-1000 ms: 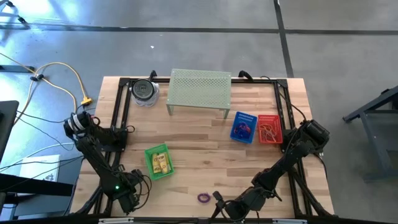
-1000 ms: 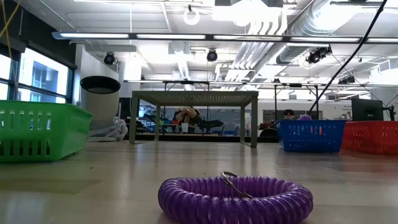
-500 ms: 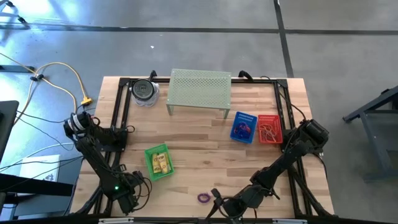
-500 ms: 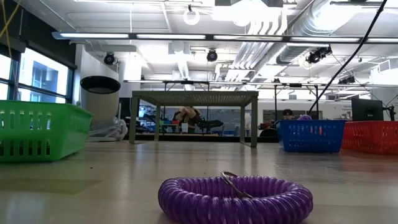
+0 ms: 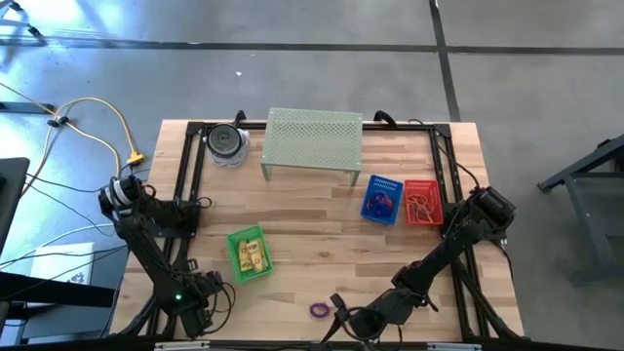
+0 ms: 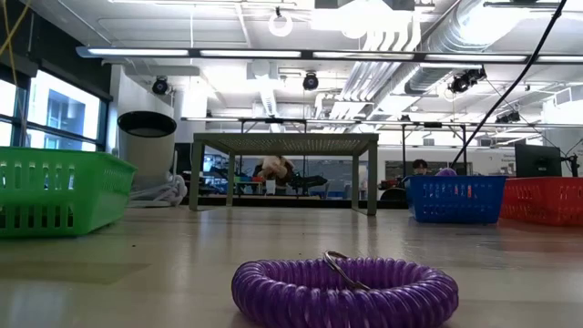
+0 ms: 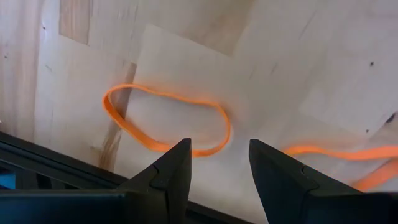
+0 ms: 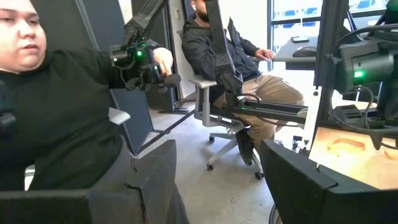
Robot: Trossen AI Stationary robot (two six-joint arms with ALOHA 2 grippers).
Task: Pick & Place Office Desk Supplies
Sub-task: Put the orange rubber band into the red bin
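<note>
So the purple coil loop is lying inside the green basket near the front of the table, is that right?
Not quite: the purple coil loop lies on the bare table, apart from the green basket, near the front edge. The high view shows it; the low view shows it too, with the basket off to one side.

The counter point(image 5: 312, 219) is pale wood in butcher-block strips, matt from above but with a soft sheen when seen level, and the purple loop point(image 6: 344, 290) lying on it is glossy coiled plastic with a thin metal ring through it. The green basket point(image 6: 56, 191), blue basket point(image 6: 455, 199) and red basket point(image 6: 547, 200) are slotted plastic, smooth and slightly shiny. The pale-green shelf point(image 5: 314, 139) looks like painted perforated metal, and the orange band point(image 7: 165, 118) looks like smooth matt rubber.
</note>
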